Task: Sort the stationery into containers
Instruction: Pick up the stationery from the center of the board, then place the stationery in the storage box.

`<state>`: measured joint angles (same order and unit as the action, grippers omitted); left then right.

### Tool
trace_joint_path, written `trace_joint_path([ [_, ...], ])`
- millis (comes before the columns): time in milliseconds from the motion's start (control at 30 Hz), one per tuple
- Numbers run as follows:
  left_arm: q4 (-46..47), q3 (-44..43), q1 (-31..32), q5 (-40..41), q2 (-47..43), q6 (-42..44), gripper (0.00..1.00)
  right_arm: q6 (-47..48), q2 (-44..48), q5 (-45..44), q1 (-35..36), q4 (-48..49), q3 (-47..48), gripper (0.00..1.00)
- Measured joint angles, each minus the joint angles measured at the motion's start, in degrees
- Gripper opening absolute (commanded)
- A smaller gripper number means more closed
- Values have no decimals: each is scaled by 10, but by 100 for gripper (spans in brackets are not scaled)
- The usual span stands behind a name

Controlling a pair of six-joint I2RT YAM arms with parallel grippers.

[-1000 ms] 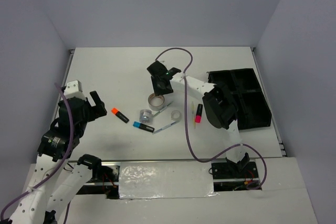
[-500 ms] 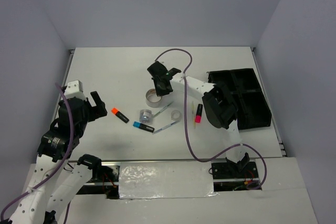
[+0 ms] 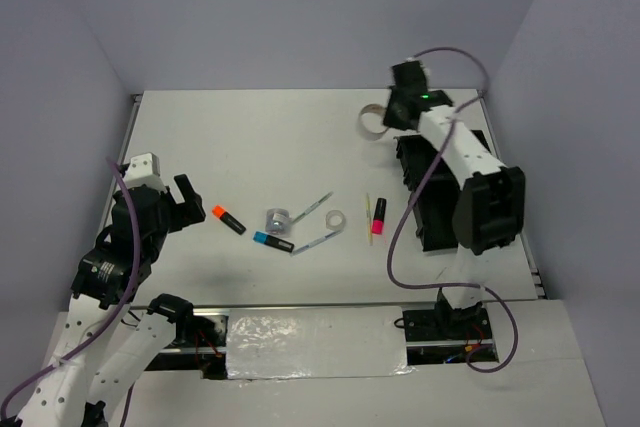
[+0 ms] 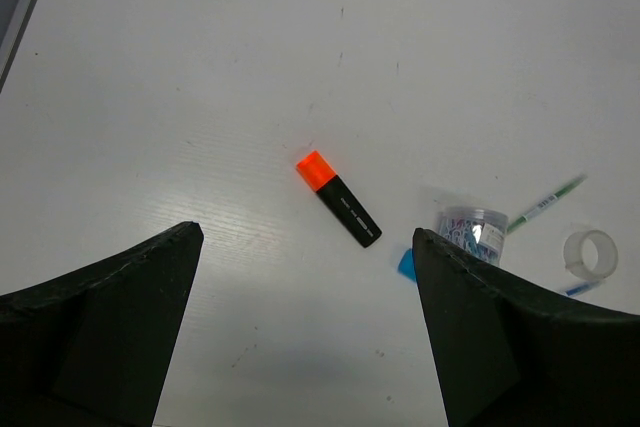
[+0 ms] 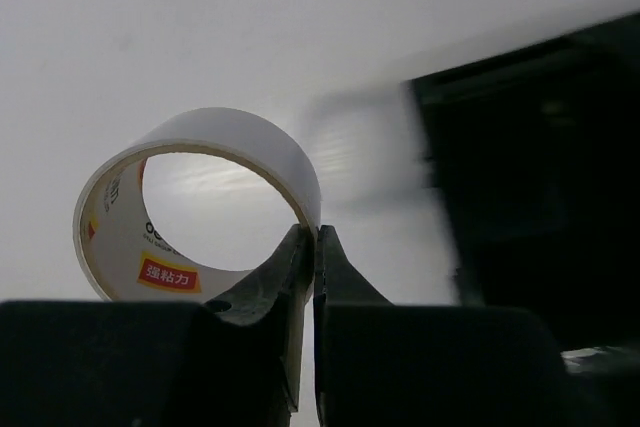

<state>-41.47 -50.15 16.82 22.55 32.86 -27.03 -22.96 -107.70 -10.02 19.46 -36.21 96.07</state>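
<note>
My right gripper [image 3: 393,113] is shut on the rim of a large white tape roll [image 3: 373,120] and holds it above the table, just left of the black organiser tray [image 3: 412,169]. In the right wrist view the jaws [image 5: 313,237] pinch the roll's wall [image 5: 270,147], with the tray [image 5: 530,177] blurred to the right. My left gripper [image 3: 189,199] is open and empty, left of the orange-capped highlighter [image 3: 228,219]. The left wrist view shows that gripper [image 4: 305,237] open above the highlighter [image 4: 338,198].
On the table's middle lie a blue-capped highlighter [image 3: 272,240], a silver cylinder [image 3: 277,218], two slim pens [image 3: 313,207], a small clear tape roll [image 3: 335,219], a thin yellowish stick [image 3: 368,215] and a pink-capped highlighter [image 3: 379,215]. My right arm covers part of the tray.
My right gripper has lifted the large tape roll from the middle of the table and carried it to the far right, beside the tray. The left arm has not moved.
</note>
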Motion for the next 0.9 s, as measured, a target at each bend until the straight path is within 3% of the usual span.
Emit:
trace_joint_path([
  [167,0,0,0,-5,0,1,99,-20,96,-20,-188,19,-76,2],
  [300,1,0,4,-8,0,1,99,-41,114,-40,-277,21,-109,2],
  [533,8,0,10,-14,0,2,99,-53,104,-64,-327,21,-110,3],
  [900,17,0,24,-34,10,14,99,-53,71,-67,-340,24,-111,10],
])
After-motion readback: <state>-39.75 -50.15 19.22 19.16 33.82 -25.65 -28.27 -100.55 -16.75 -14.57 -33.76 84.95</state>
